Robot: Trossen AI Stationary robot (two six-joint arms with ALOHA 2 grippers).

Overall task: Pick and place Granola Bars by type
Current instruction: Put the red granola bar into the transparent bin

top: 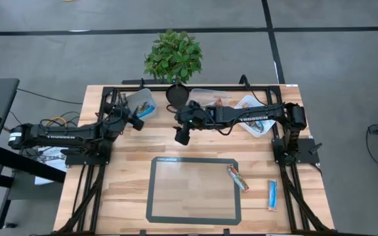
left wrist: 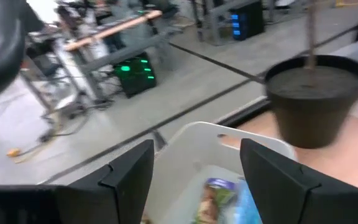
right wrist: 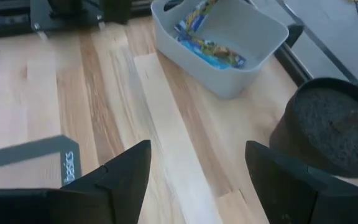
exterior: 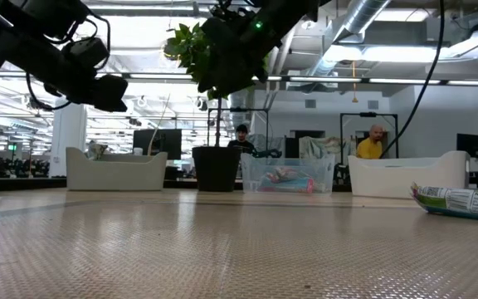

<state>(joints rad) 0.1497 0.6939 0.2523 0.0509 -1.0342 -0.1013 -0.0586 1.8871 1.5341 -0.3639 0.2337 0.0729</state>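
Wooden planks are making up the desk (top: 123, 170), with a grey concrete floor lying all around it. Two granola bars are lying at the desk's front right: a red-and-brown bar (top: 237, 177) touching the right edge of a dark-framed mat (top: 193, 189), and a blue bar (top: 272, 195) resting just to its right, apart from the mat. More blue-wrapped bars are sitting in a whitish-grey tub (top: 143, 103) at the back left, and another tub (top: 210, 98) at the back centre is holding reddish ones. A third tub (top: 254, 113) at the back right is lying partly under the right arm.

Both loose bars are lying well apart from either claw. The right claw (top: 182, 136) is hovering above bare wood behind the mat, its fingers (right wrist: 124, 177) standing apart and holding nothing. The left claw (top: 137, 122) is hanging beside the back-left tub, fingers (left wrist: 129, 177) likewise spread and empty, with the blue-wrapped bars showing between them.

A potted plant (top: 173, 59) is standing at the back edge between the tubs.
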